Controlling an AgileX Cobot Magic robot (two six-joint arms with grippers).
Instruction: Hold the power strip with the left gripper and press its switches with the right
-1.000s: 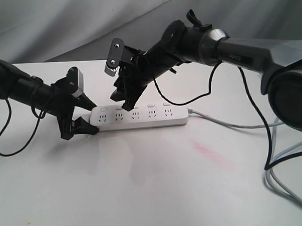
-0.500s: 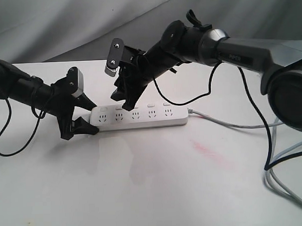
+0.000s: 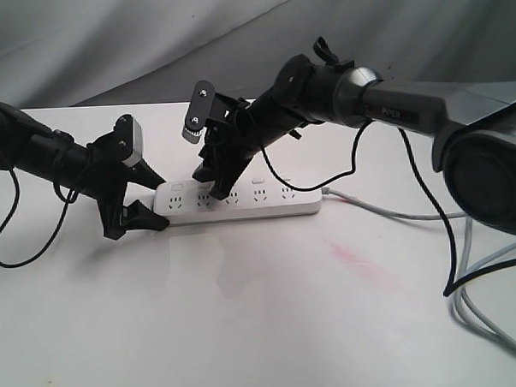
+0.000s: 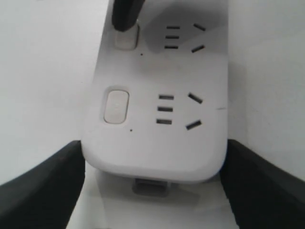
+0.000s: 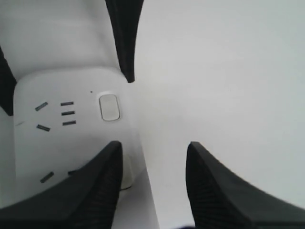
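The white power strip point(image 3: 241, 199) lies flat across the middle of the table, its grey cord point(image 3: 387, 210) trailing right. My left gripper point(image 3: 155, 200) is shut on its left end; the fingers point(image 4: 43, 186) press both sides of the rounded end point(image 4: 152, 157). My right gripper point(image 3: 208, 184) comes down from above with its jaws apart. One of its fingertips point(image 4: 125, 14) rests on the second switch point(image 4: 127, 39) from the left end. The first switch point(image 5: 109, 107) is uncovered, and in the right wrist view the right gripper point(image 5: 153, 145) holds nothing.
Grey and black cables point(image 3: 490, 320) lie on the table at the right. A thin black cable point(image 3: 3, 247) loops off the left arm. A faint pink smear point(image 3: 355, 259) marks the white tabletop in front of the strip. Grey cloth hangs behind.
My right gripper has dropped slightly and shifted, bringing its fingertip lower onto the second switch. The left gripper and the strip have not moved.
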